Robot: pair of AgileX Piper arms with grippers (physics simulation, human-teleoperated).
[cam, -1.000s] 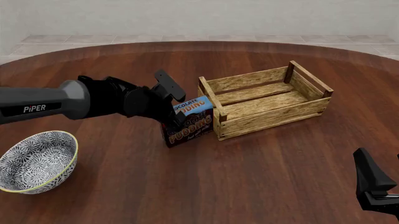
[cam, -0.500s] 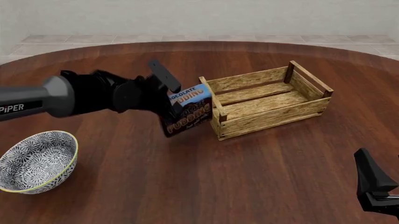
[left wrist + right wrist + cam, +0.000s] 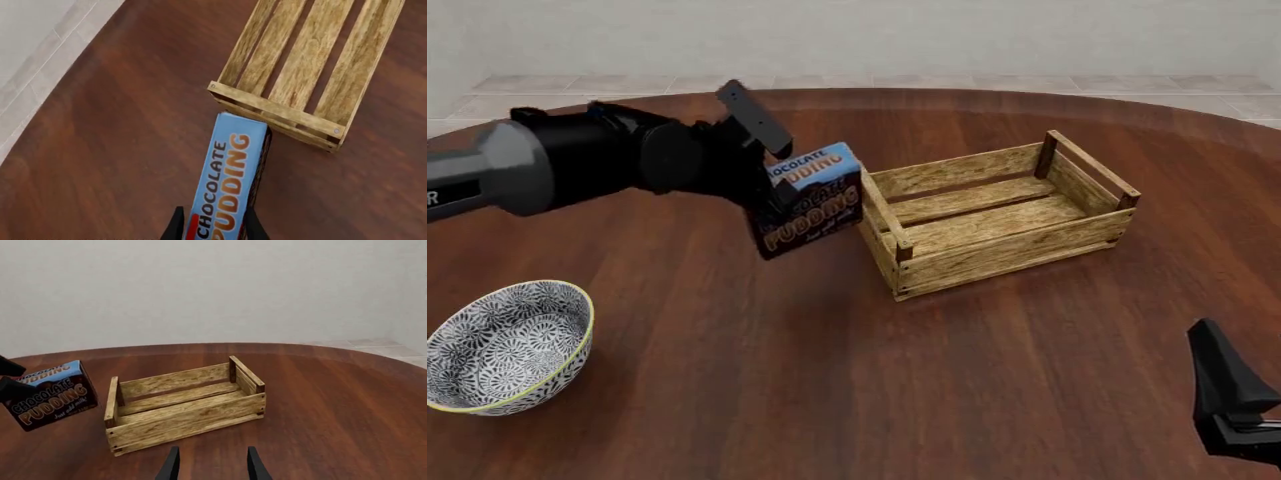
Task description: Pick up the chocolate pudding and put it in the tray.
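One chocolate pudding carton, one tray and one bowl share a round wooden table — along with two robot arms. The left gripper has its fingers clamped on the carton's sides and holds it off the table, tilted, just beside the tray's near-left end and outside its walls. Dark and orange lettering on the carton's blue top band reads "CHOCOLATE PUDDING"; the same words repeat on the dark brown front, with a smaller white line beneath that is too fine to read for certain. The tray, a slatted wooden crate, holds nothing. The patterned bowl sits well apart, at the table's near-left edge. The right gripper hangs near the table's right side — fingers parted, holding nothing.
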